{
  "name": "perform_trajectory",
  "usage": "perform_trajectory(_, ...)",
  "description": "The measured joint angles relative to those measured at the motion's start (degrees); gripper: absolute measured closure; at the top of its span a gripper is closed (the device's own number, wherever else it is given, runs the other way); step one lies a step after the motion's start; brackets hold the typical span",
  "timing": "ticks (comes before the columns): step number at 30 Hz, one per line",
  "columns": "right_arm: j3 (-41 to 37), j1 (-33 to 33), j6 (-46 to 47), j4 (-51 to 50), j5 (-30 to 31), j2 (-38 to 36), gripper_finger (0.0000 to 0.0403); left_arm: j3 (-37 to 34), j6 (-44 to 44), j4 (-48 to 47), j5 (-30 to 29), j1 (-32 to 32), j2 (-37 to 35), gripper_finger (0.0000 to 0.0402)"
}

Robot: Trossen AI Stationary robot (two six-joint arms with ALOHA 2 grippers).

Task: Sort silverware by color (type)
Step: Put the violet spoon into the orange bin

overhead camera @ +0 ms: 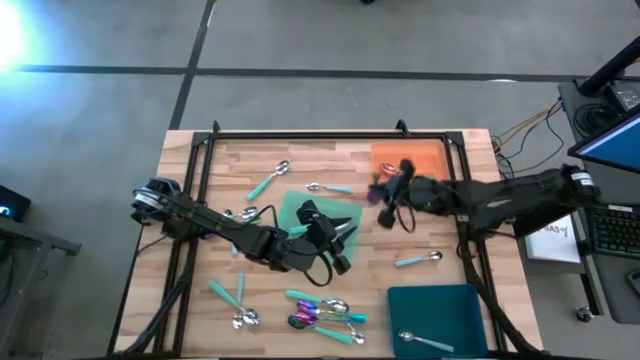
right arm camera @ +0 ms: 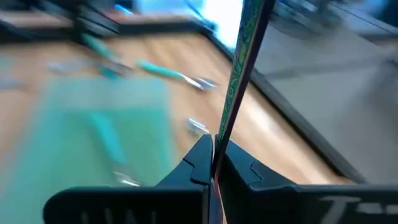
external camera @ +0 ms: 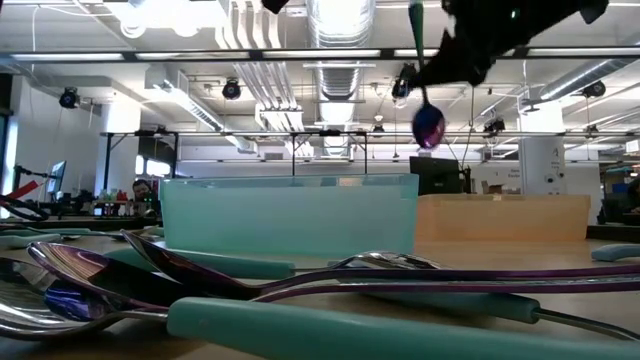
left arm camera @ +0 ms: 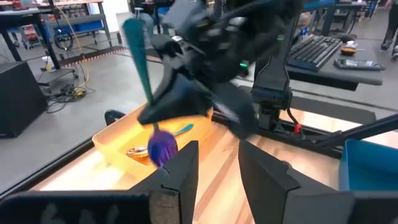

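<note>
My right gripper (overhead camera: 385,190) is shut on a spoon with a teal handle and a purple head (external camera: 428,125), held in the air by the orange tray (overhead camera: 412,155). My left gripper (overhead camera: 335,235) is open, holds nothing, and hovers over the green tray (overhead camera: 295,208). More silverware lies flat on the table: a cluster (overhead camera: 322,312) near the front edge, single spoons (overhead camera: 268,181) (overhead camera: 418,260), and one spoon (overhead camera: 425,342) in the dark teal tray (overhead camera: 440,300). The left wrist view shows a utensil (left arm camera: 140,151) lying in the orange tray. My right gripper pinches the spoon's thin handle (right arm camera: 219,146) between its two fingers, which lie across it. Part of the teal handle (left arm camera: 134,37) sticks up above the fingers. The purple head (left arm camera: 161,146) hangs below them. The spoon is lifted clear, tilted a little, over the orange tray's edge.
A black frame (overhead camera: 300,135) borders the wooden table. The low view looks over the front cluster of spoons (external camera: 300,290) at the teal tray's wall (external camera: 290,215). A single spoon lies on the wood (overhead camera: 430,230) between the orange and dark teal trays. A keyboard and monitors stand beyond the right edge.
</note>
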Motion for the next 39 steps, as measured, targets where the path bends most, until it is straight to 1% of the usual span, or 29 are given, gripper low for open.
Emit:
perform_trajectory(3,0.0,-6.5,1.0,-8.7,0.9,-1.9,0.0395,0.0,0.0,-0.9,0.0,0.0,0.0,0.0302)
perform_trajectory(7,0.0,-15.5,0.9,-16.4,1.1,-2.4,0.0395,0.0,0.0,-1.2,0.0,0.0,-0.1,0.0302)
perform_trajectory(12,0.0,-25.1,-2.1,-19.0,2.0,0.0,0.0395,0.0,0.0,-1.9,0.0,0.1,-0.1,0.0302)
perform_trajectory(16,0.0,-29.9,-3.5,-20.0,2.0,3.2,0.0395,0.0,-0.5,-3.5,-0.8,0.2,-0.1,0.0302)
perform_trajectory(20,0.0,-31.8,-4.5,-21.1,1.9,7.5,0.0394,0.0,-1.5,-6.0,-3.2,0.4,-0.2,0.0302)
perform_trajectory(24,0.0,-32.0,-5.8,-21.1,1.9,11.0,0.0394,0.0,-2.7,-9.8,-3.7,0.6,-1.0,0.0302)
perform_trajectory(28,0.0,-32.0,-6.7,-21.2,1.9,12.7,0.0394,0.0,-6.2,-14.9,-3.9,0.9,-2.5,0.0302)
perform_trajectory(31,0.0,-32.0,-6.6,-21.7,1.9,12.6,0.0394,0.0,-9.0,-19.3,-3.9,1.1,-3.7,0.0302)
perform_trajectory(35,0.0,-32.0,-6.3,-24.5,1.7,12.1,0.0394,0.0,-14.4,-27.4,-3.9,1.5,-5.1,0.0302)
perform_trajectory(39,0.0,-32.0,-5.7,-26.9,1.4,12.0,0.0394,0.0,-23.2,-39.8,-3.9,2.6,-6.5,0.0302)
